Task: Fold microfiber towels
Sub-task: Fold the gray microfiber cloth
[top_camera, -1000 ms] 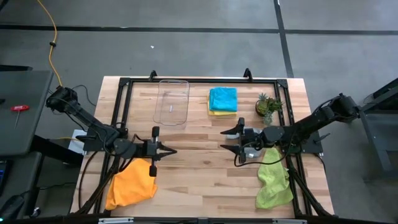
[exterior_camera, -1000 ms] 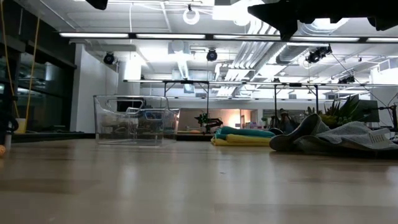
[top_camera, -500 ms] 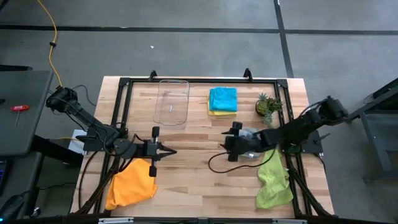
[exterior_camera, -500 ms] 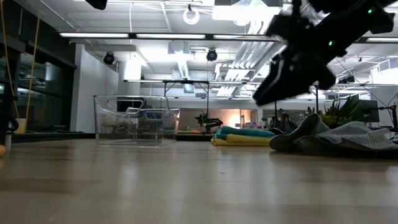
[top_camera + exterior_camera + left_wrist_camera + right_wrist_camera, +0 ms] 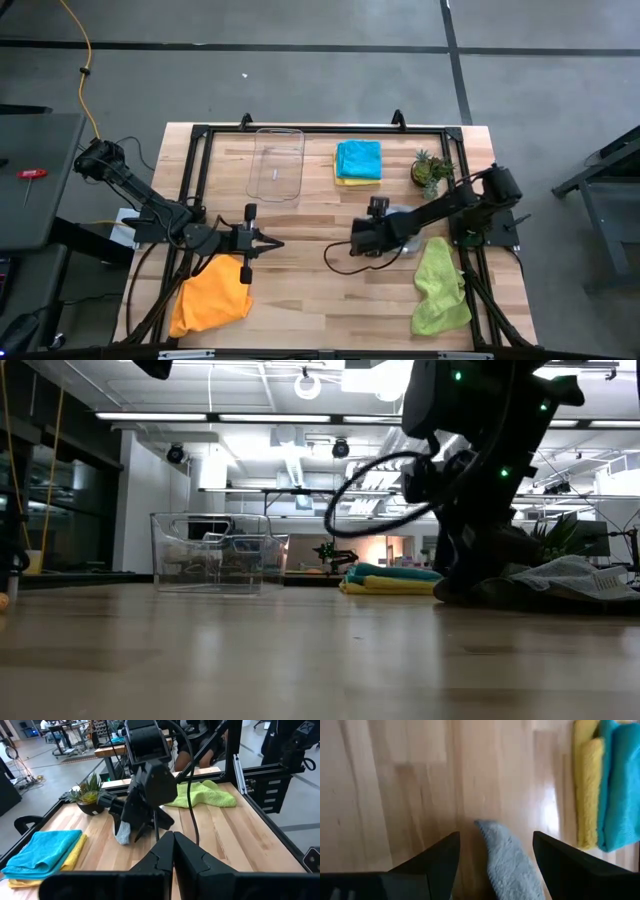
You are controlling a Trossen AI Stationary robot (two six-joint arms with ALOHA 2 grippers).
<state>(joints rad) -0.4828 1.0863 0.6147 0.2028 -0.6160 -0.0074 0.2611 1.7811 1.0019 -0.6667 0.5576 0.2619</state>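
Observation:
A crumpled grey towel (image 5: 404, 216) lies on the table right of centre; it also shows in the left wrist view (image 5: 122, 832) and the low view (image 5: 570, 582). My right gripper (image 5: 378, 232) is open and points down over it, one finger on each side of the towel's tapered end (image 5: 507, 865). I cannot tell whether it touches. My left gripper (image 5: 268, 243) is shut and empty, held level left of centre, above the orange towel (image 5: 212, 290). The lime green towel (image 5: 440, 285) lies crumpled at the near right. The teal towel (image 5: 359, 157) lies folded on the yellow one (image 5: 345, 181) at the far middle.
A clear plastic tray (image 5: 276, 165) stands at the far side, left of the folded stack. A small potted plant (image 5: 430, 170) stands at the far right. Bare wood (image 5: 310, 290) lies between the orange and green towels. Black frame rails run along the table's edges.
My right gripper has swung from level to pointing down. It has come down over the grey towel, staying open. Its cable now loops out to the left.

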